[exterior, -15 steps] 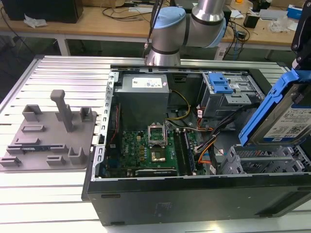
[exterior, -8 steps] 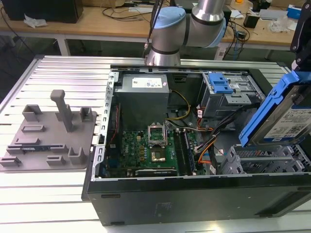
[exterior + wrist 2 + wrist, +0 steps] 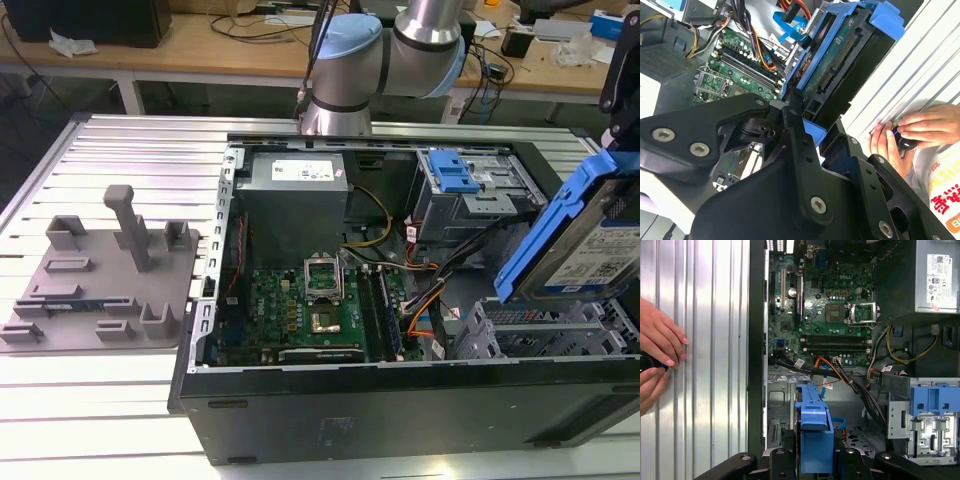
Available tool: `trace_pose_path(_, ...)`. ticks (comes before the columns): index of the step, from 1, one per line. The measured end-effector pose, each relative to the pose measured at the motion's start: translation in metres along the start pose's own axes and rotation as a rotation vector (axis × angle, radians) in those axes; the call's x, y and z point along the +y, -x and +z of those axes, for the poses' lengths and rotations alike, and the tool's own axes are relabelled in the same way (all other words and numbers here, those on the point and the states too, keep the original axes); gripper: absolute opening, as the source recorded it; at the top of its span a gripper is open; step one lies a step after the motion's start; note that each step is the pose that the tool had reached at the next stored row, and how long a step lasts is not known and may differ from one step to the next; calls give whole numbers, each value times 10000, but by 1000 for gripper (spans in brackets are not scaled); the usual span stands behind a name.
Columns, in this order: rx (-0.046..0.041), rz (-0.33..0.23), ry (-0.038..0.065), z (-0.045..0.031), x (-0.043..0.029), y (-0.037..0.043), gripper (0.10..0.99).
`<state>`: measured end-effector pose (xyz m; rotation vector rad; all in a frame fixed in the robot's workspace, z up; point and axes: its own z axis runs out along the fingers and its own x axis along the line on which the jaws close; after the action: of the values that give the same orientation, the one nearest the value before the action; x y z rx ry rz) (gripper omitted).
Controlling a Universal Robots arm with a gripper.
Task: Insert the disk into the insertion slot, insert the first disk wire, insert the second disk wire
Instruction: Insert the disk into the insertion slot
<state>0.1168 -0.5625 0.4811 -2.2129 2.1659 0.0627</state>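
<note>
The disk [image 3: 590, 250], silver with a white-and-blue label in a bright blue carrier, hangs tilted over the open computer case at the exterior view's right. My gripper [image 3: 618, 130] is shut on its upper end. In both wrist views the black fingers [image 3: 795, 125] clamp the carrier's blue edge [image 3: 815, 430], and the gripper [image 3: 815, 465] sits right behind it. The insertion slot [image 3: 540, 335], a grey perforated cage, lies just below the disk, with the disk above it and outside it. Orange and blue wires [image 3: 425, 305] lie loose between the slot and the motherboard.
A taller grey cage with a blue latch [image 3: 460, 185] stands behind the slot. The power-supply box [image 3: 295, 195] and the motherboard [image 3: 310, 310] take up the case's other half. A grey fixture plate [image 3: 100, 280] lies outside the case. A person's hands [image 3: 657, 355] rest on the ribbed table.
</note>
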Motion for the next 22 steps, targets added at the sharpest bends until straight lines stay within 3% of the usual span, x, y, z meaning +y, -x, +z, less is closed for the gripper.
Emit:
trace_pose_path(14, -1, 11, 11, 158, -4, -4, 369)
trace_pose_path(22, -2, 19, 62, 264, -42, -11, 369)
